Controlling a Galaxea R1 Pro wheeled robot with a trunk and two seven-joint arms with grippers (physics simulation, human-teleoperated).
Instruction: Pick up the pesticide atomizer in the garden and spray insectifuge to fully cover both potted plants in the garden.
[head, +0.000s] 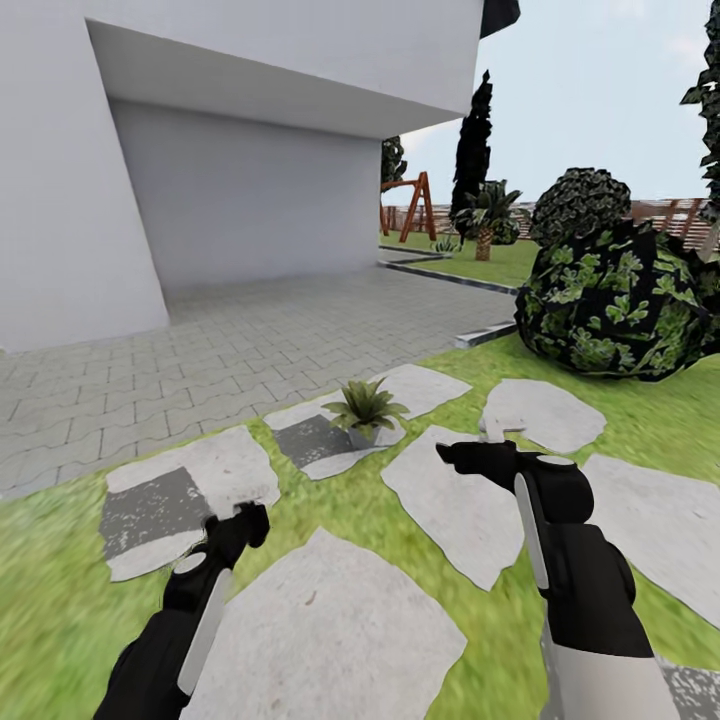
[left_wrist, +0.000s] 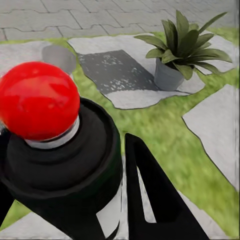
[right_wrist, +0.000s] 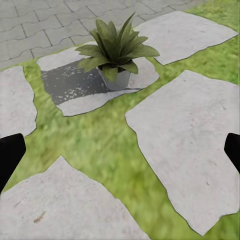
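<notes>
No legible label. I see the left end effector (left_wrist: 107, 200) pinching the pesticide atomizer (left_wrist: 55, 150), red tip up. Right end effector (right_wrist: 120, 155) spread wide, empty. One potted plant (head: 366, 410) sits on a stepping stone (head: 330, 440) in lawn (head: 60, 610), beside grey paving (head: 250, 340) and a white wall (head: 60, 180).

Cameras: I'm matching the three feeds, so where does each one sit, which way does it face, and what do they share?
Head view: high on the robot, facing forward and down over stepping stones toward the paving; both arms show.
Left wrist view: near the left gripper, looking past the pesticide atomizer it holds.
Right wrist view: near the right gripper, fingertips at the frame's edges.
Shared: one potted plant in all three.
</notes>
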